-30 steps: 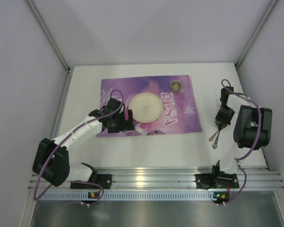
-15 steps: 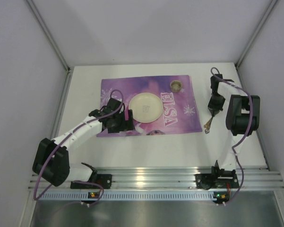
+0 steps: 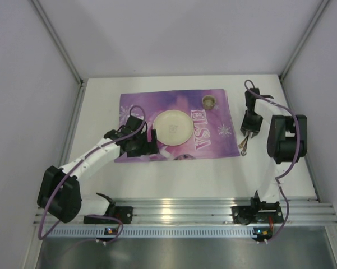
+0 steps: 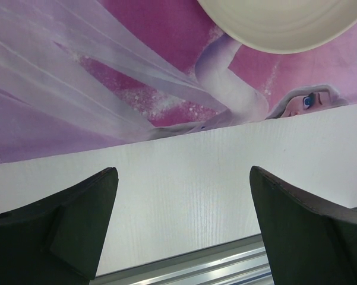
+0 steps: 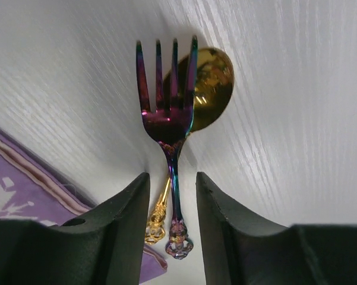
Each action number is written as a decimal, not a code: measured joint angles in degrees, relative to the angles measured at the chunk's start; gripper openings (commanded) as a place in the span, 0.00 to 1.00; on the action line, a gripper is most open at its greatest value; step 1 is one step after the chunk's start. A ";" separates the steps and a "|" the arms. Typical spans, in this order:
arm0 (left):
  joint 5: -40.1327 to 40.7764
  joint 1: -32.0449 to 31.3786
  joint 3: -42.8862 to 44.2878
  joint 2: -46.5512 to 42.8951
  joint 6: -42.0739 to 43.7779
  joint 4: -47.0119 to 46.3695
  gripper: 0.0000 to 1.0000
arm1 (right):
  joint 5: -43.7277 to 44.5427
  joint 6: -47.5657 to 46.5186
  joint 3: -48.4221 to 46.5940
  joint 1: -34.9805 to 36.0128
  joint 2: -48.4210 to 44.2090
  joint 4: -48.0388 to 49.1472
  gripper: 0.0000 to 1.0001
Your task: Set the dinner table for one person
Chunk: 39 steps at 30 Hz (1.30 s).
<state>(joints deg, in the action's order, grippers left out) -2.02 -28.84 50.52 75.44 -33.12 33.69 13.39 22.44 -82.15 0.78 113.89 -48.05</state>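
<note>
White dinner table (image 5: 297, 89), fork (image 5: 166, 122) (atop gold spoon (image 5: 212, 83)) lying between right fingers (image 5: 122, 225)

Right gripper (image 3: 249, 130) has carried fork (image 5: 166, 119) and spoon (image 5: 211, 89) beside the placemat (image 3: 176, 103).

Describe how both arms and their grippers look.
The left arm and right arm have white tubular links, bulky black joint housings and looping purple cables. The left gripper and right gripper have two matte black, blunt fingers each.
</note>
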 measured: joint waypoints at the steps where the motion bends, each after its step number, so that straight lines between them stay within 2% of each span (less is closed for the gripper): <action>1: -0.02 0.00 0.09 -0.04 0.00 0.00 0.97 | -0.02 -0.07 1.20 0.00 -1.11 0.13 0.37; 9: 0.00 -0.13 0.63 -0.07 -0.04 0.17 0.97 | -1.16 -0.33 10.93 0.02 -14.16 1.11 0.34; 12: 0.04 -0.46 0.92 -0.07 -0.22 0.15 0.97 | -1.97 -0.35 14.34 0.02 -16.41 1.92 0.32; 18: 0.20 -1.51 1.03 -0.07 -0.52 0.17 0.97 | -3.28 -0.37 16.98 0.02 -15.39 3.30 0.31; 33: 0.83 -2.01 1.81 -0.07 -1.27 1.49 0.97 | -3.80 -0.42 13.00 0.11 -8.48 5.68 0.29; 39: 2.14 -2.03 1.84 -0.07 -1.33 1.99 0.97 | -3.82 -0.39 13.00 -0.39 -8.41 5.86 0.22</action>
<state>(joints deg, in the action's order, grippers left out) 0.12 -30.87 52.36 75.37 -34.46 35.68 9.56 22.04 -69.14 0.38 105.47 -42.19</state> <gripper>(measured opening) 0.973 0.251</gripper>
